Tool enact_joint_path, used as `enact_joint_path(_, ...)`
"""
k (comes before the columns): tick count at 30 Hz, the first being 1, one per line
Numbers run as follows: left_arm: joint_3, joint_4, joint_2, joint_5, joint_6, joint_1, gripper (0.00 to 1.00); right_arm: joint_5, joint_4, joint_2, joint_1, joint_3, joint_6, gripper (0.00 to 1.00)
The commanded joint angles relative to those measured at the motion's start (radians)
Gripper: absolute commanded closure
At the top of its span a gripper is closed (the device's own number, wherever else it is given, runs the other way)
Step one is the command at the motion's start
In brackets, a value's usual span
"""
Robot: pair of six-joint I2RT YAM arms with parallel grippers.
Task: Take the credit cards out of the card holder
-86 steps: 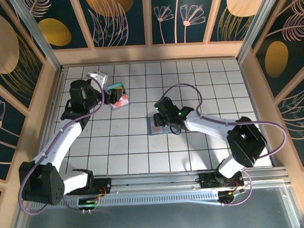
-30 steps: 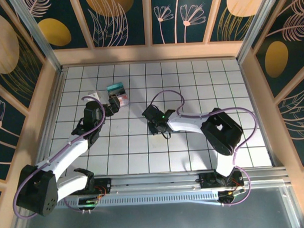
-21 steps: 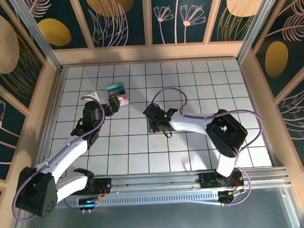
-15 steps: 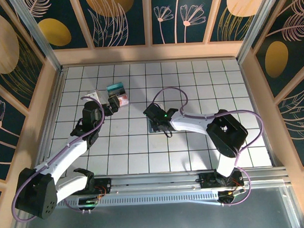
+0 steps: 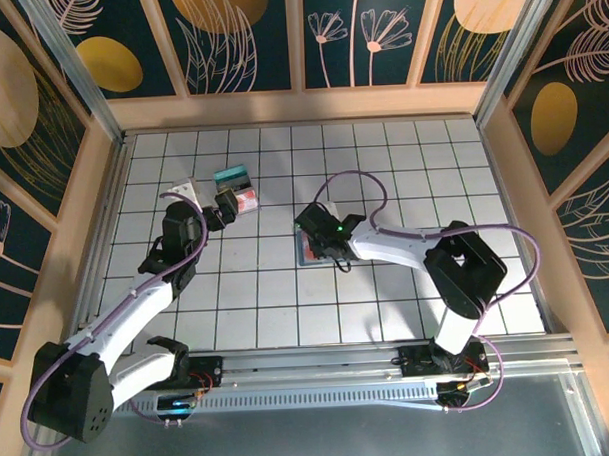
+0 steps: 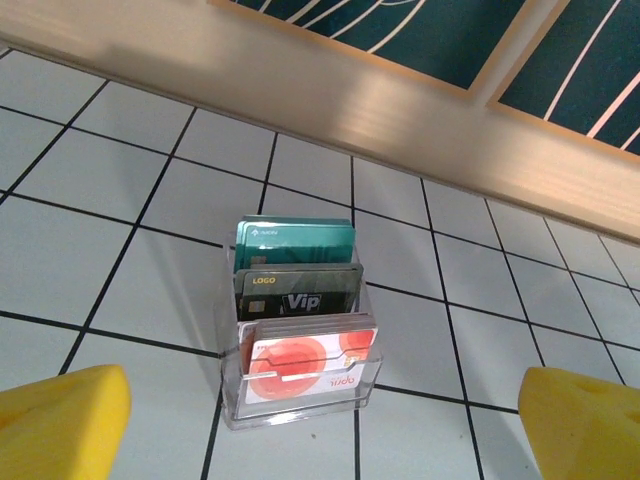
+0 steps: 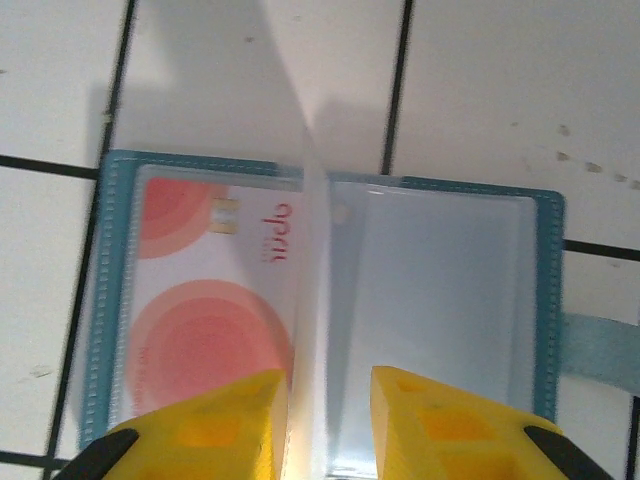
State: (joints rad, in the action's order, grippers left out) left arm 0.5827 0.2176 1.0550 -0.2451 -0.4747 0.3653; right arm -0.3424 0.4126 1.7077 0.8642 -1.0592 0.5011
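Card holder (image 7: pixel 450 300) open, pink card (image 7: pixel 200 320) inside

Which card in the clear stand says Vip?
The dark middle card, with gold LOGO too. The teal card stands behind it, and the white card with red circles in front.

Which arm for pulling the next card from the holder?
Right. Right gripper hangs over the open card holder, fingers straddling the clear sleeve beside the pink card. Left gripper faces the card stand instead.

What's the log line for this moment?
left gripper open, facing card stand | right gripper slightly open astride clear leaf of card holder | red-pink card inside, not yet out
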Motion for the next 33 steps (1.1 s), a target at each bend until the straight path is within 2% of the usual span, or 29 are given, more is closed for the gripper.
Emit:
enact_joint_path(1, 0.028, -0.014, -0.018, -0.017, 0.031, 0.016, 0.01, -0.041, 0.02, -0.047, -0.029, 0.037, 0.031, 0.71)
enact_joint_path(7, 0.047, -0.021, 0.008, -0.069, 0.078, 0.086, 0.01, -0.012, -0.013, -0.084, -0.075, 0.1, 0.04, 0.73)
enact_joint_path(21, 0.097, 0.019, 0.213, -0.238, 0.184, 0.351, 0.01, 0.039, -0.076, -0.102, -0.151, 0.2, 0.045, 0.77)
enact_joint_path(33, 0.115, 0.053, 0.411, -0.22, 0.194, 0.469, 0.01, 0.022, -0.043, -0.237, -0.197, 0.18, 0.056, 0.79)
